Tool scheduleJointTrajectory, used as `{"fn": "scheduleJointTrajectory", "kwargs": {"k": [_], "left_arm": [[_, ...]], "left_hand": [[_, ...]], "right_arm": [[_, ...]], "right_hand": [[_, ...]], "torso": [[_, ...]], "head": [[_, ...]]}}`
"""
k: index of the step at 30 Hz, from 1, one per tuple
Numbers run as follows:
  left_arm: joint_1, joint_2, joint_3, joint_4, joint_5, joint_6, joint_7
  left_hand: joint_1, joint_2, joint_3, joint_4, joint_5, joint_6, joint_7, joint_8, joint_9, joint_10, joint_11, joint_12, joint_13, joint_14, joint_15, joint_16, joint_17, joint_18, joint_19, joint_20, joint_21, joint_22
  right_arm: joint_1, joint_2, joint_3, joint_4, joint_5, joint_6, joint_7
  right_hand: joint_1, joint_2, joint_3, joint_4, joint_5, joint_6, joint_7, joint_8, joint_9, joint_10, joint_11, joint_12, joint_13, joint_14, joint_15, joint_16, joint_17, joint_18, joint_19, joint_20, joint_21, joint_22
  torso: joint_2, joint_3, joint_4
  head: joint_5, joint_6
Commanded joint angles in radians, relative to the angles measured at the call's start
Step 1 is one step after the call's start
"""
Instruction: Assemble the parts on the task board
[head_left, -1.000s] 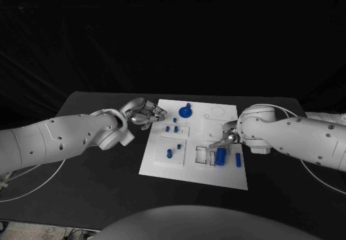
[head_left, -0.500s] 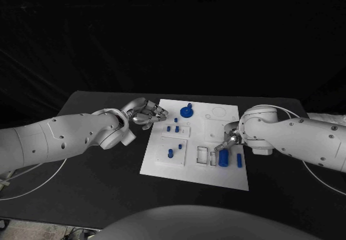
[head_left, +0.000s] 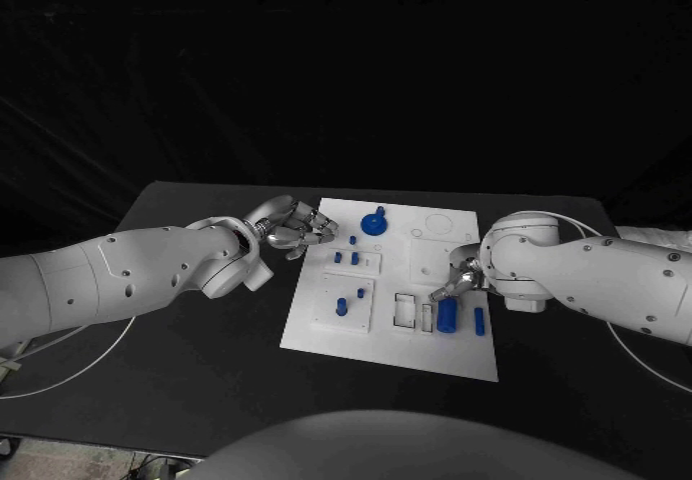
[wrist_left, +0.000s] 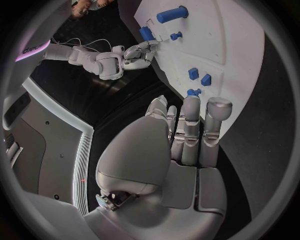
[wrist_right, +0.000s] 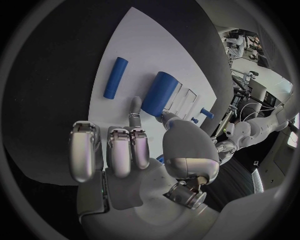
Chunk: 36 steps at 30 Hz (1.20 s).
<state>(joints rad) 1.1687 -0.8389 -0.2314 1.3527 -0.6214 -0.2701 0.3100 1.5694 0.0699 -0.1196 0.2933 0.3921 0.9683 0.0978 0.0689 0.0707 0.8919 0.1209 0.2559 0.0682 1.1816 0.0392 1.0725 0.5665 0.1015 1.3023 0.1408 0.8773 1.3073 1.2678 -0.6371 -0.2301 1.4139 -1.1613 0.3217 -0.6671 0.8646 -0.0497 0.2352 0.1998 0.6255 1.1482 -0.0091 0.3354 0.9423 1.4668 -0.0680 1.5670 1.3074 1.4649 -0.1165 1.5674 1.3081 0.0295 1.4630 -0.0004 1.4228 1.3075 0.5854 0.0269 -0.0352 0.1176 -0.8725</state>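
The white task board (head_left: 433, 240) lies mid-table. On it are a blue round knob (head_left: 375, 222), small blue blocks (head_left: 346, 258), and blue pegs (head_left: 340, 305). A thick blue cylinder (head_left: 447, 315) and a thin one (head_left: 479, 320) lie side by side at its near right. My right hand (head_left: 459, 280) hovers just beyond the thick cylinder (wrist_right: 159, 93), most fingers curled, one finger pointing beside its end, gripping that end between thumb and finger. My left hand (head_left: 293, 228) sits at the board's far left corner, fingers curled together and empty (wrist_left: 181, 145).
Two rectangular slots (head_left: 415, 311) open in the board left of the thick cylinder. A round recess (head_left: 433, 222) sits at the board's far right. White cables (head_left: 87, 350) trail over the black table on both sides.
My right hand has closed on the end of the thick cylinder, which still lies on the board. The left hand has stayed where it was.
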Motion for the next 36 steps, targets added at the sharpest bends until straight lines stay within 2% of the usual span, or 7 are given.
{"fn": "scheduleJointTrajectory", "kwargs": {"k": [1, 5, 13, 18, 23, 36], "left_arm": [[0.000, 0.002, 0.001, 0.000, 0.003, 0.016, 0.000], [0.000, 0.001, 0.001, -0.002, 0.003, 0.016, 0.000], [-0.002, 0.005, 0.001, -0.006, 0.003, 0.017, 0.001], [-0.003, 0.006, 0.001, -0.006, 0.003, 0.019, 0.001], [-0.003, 0.006, 0.001, -0.008, 0.003, 0.021, -0.001], [-0.003, 0.009, 0.001, -0.010, 0.003, 0.027, -0.003]], "left_hand": [[-0.002, 0.011, -0.006, -0.001, 0.004, 0.002, 0.004, -0.001, 0.000, 0.006, -0.001, 0.007, 0.001, -0.009, 0.000, -0.001, -0.001, 0.018, -0.005, 0.001, -0.004, 0.104], [-0.002, 0.011, -0.006, -0.001, 0.004, 0.002, 0.004, -0.001, 0.000, 0.006, -0.001, 0.007, 0.001, -0.009, 0.000, -0.001, -0.001, 0.018, -0.005, 0.001, -0.004, 0.104], [-0.002, 0.011, -0.006, -0.001, 0.004, 0.002, 0.004, -0.001, 0.000, 0.006, -0.001, 0.007, 0.001, -0.009, 0.000, -0.001, -0.001, 0.018, -0.005, 0.001, -0.004, 0.104], [-0.001, 0.012, -0.006, -0.001, 0.007, 0.002, 0.004, -0.001, 0.000, 0.005, 0.000, 0.007, 0.001, -0.009, 0.001, -0.001, -0.002, 0.018, -0.006, 0.002, -0.005, 0.104], [-0.001, 0.012, -0.006, -0.001, 0.007, 0.002, 0.004, -0.001, 0.000, 0.005, 0.000, 0.007, 0.001, -0.009, 0.001, -0.001, -0.002, 0.018, -0.006, 0.002, -0.005, 0.104], [0.000, 0.012, -0.006, -0.001, 0.008, 0.001, 0.004, -0.002, 0.000, 0.004, 0.000, 0.007, 0.001, -0.010, 0.001, -0.001, -0.004, 0.018, -0.007, 0.002, -0.007, 0.103]], "right_arm": [[0.002, -0.002, 0.001, 0.005, 0.011, -0.023, 0.001], [0.011, -0.006, 0.002, 0.016, 0.023, -0.031, 0.002], [0.044, 0.001, 0.005, 0.039, 0.060, -0.038, 0.003], [0.051, 0.017, 0.006, 0.037, 0.088, -0.031, 0.001], [0.046, 0.038, 0.006, 0.018, 0.100, -0.031, 0.002], [0.011, 0.110, 0.007, -0.040, 0.105, -0.029, 0.005]], "right_hand": [[0.000, -0.012, 0.007, -0.001, 0.006, -0.005, -0.004, 0.005, 0.011, 0.104, -0.008, 0.004, 0.263, 0.106, -0.007, 0.003, 0.263, 0.009, 0.029, -0.007, -0.005, 0.212], [0.001, -0.013, 0.012, -0.003, 0.005, -0.009, -0.004, 0.008, 0.024, 0.104, -0.009, 0.004, 0.263, 0.106, -0.007, 0.003, 0.263, 0.011, 0.025, -0.008, -0.013, 0.209], [0.003, -0.013, 0.018, -0.006, 0.002, -0.014, -0.004, 0.009, 0.035, 0.104, -0.009, 0.004, 0.263, 0.106, -0.008, 0.003, 0.263, 0.012, 0.024, -0.008, -0.016, 0.208], [0.005, -0.013, 0.022, -0.009, 0.001, -0.017, -0.004, 0.009, 0.041, 0.104, -0.009, 0.004, 0.263, 0.106, -0.008, 0.003, 0.263, 0.013, 0.023, -0.009, -0.019, 0.207], [0.007, -0.013, 0.026, -0.010, -0.001, -0.022, -0.004, 0.007, 0.046, 0.104, -0.009, 0.004, 0.263, 0.106, -0.008, 0.003, 0.263, 0.013, 0.022, -0.009, -0.020, 0.207], [0.008, -0.013, 0.029, -0.012, -0.003, -0.026, -0.003, 0.005, 0.050, 0.104, -0.008, 0.004, 0.263, 0.106, -0.008, 0.003, 0.263, 0.013, 0.023, -0.009, -0.019, 0.207]], "torso": [[-0.001, 0.0002, 0.0006], [-0.001, 0.0001, -0.0001], [-0.001, -0.0001, 0.0005], [0.000, 0.0005, 0.0013], [0.000, -0.0001, 0.0000], [0.000, 0.0001, 0.0018]], "head": [[0.001, 0.000], [0.004, 0.000], [-0.001, 0.000], [0.001, 0.000], [-0.002, 0.000], [-0.003, 0.000]]}}
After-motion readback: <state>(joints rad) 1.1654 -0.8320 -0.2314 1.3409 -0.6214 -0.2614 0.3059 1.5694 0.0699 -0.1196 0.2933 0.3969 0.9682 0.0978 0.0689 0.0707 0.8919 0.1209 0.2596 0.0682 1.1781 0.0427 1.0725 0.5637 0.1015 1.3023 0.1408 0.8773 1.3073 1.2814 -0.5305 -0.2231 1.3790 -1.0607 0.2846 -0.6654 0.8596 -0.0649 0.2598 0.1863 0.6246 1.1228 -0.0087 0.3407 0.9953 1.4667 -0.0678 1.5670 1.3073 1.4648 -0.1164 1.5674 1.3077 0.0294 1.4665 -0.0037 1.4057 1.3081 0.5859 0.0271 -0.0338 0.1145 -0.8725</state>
